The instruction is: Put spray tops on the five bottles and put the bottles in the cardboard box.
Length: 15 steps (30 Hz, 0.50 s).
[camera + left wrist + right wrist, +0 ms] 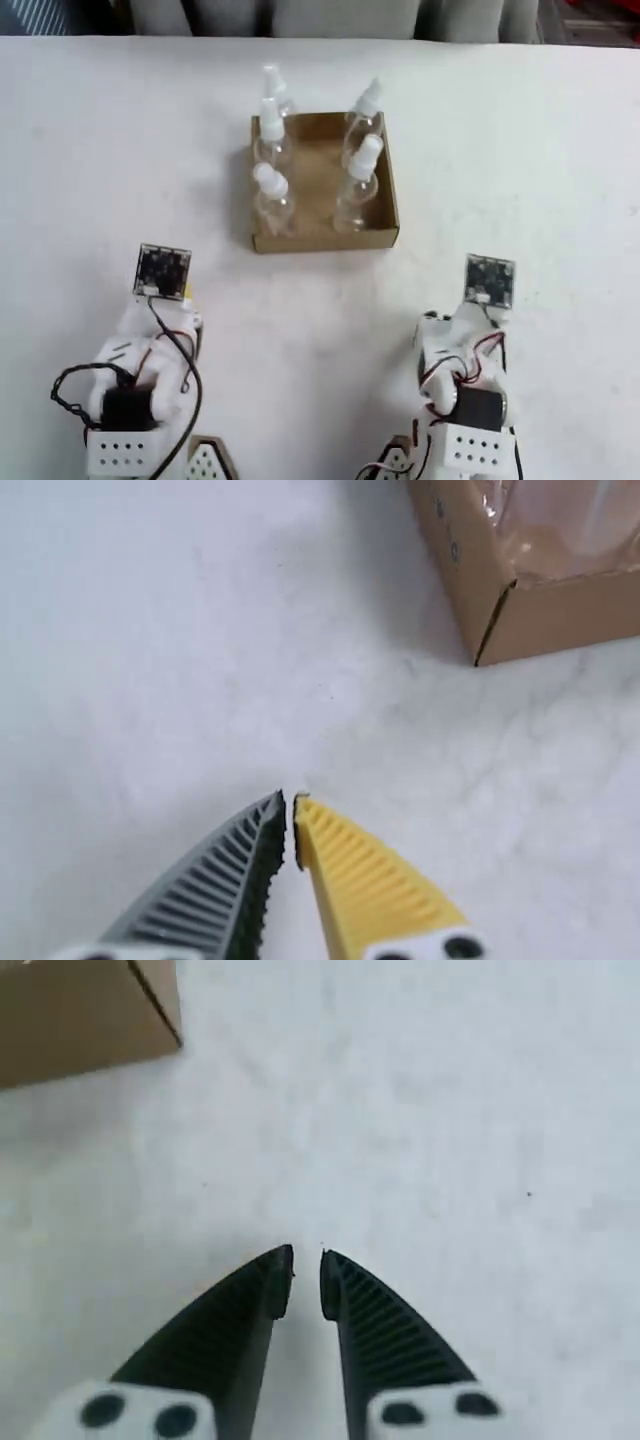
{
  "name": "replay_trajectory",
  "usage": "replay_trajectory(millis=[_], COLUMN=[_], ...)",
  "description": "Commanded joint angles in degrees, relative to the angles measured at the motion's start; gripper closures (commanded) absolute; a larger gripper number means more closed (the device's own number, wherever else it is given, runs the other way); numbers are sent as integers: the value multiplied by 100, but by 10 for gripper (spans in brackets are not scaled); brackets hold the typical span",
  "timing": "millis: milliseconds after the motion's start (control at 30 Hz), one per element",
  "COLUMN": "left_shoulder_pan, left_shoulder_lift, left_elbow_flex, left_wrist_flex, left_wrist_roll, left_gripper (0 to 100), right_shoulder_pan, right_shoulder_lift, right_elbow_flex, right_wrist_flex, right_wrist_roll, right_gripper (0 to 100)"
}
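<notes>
The five bottles (272, 205), all with spray tops (270, 128), stand in the box (325, 240). The left gripper (290, 805) and right gripper (305, 1260) rest apart from each other and from it. The work looks finished, so neither should go near the box.

there are five bottles (272, 210), all clear, and five spray tops (266, 176), all white, one top on each bottle. of the bottles, three stand in one row and two in the other. there is one cardboard box (325, 240). there is one table (520, 150). there are two arms, one left arm (140, 385) and one right arm (465, 395). each arm carries one small square board (163, 270), so two boards are counted. there are two grippers, one left gripper (290, 805) and one right gripper (306, 1260). each gripper has two toothed fingers (390, 1340), which makes four fingers in all: one grey finger (225, 880), one yellow finger (365, 880) and two black fingers (220, 1340).
</notes>
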Motion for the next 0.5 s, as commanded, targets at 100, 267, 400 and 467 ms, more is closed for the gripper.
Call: replay_trajectory(millis=[100, 267, 400, 467], left_shoulder_pan=[66, 57, 57, 57], left_shoulder_lift=[-22, -22, -22, -22], left_elbow_flex=[-9, -18, -18, -18], left_wrist_flex=[879, 1319, 1319, 1319], left_wrist_roll=[-35, -62, -62, -62], left_gripper=[973, 975, 975, 975], right_shoulder_pan=[822, 831, 831, 831], right_shoulder_lift=[40, 40, 40, 40], right_elbow_flex=[35, 35, 35, 35], right_wrist_flex=[347, 347, 347, 347], right_wrist_roll=[-62, -62, -62, -62], right_gripper=[981, 981, 981, 981])
